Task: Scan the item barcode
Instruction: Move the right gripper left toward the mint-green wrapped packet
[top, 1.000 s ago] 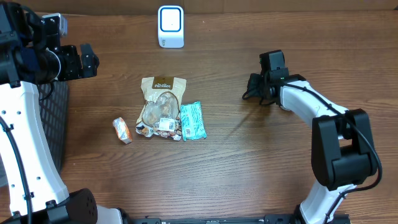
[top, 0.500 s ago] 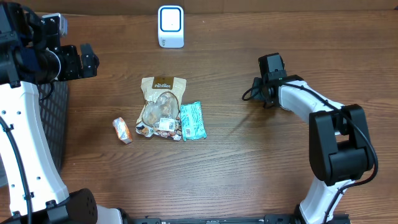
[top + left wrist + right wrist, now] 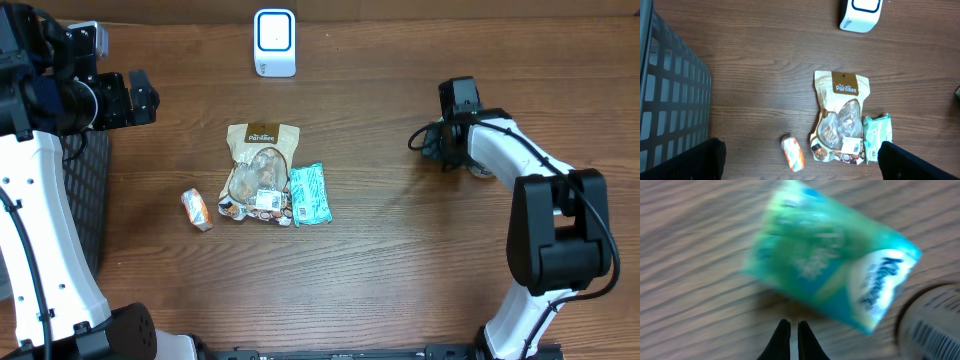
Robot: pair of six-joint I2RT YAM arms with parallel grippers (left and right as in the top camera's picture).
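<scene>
Right wrist view, your right fingers [image 3: 783, 341] were pressed together near a blurred Kleenex pack [image 3: 825, 265], your left fingers [image 3: 707, 161] spread wide.

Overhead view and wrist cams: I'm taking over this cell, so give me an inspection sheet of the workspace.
Surface: wooden table, no spills seen.
Job's things: white scanner at far edge; PanTree pouch mid-table, teal packet beside its right, orange wrapped item apart on its left.
Clutter: blurred Kleenex pack and barcoded cylinder ahead of right jaws.
Grippers: left gripper jaws wide open, empty; right gripper jaws shut, empty.
Cables: black lead along left arm.
Surroundings: grey plastic basket at left edge.
</scene>
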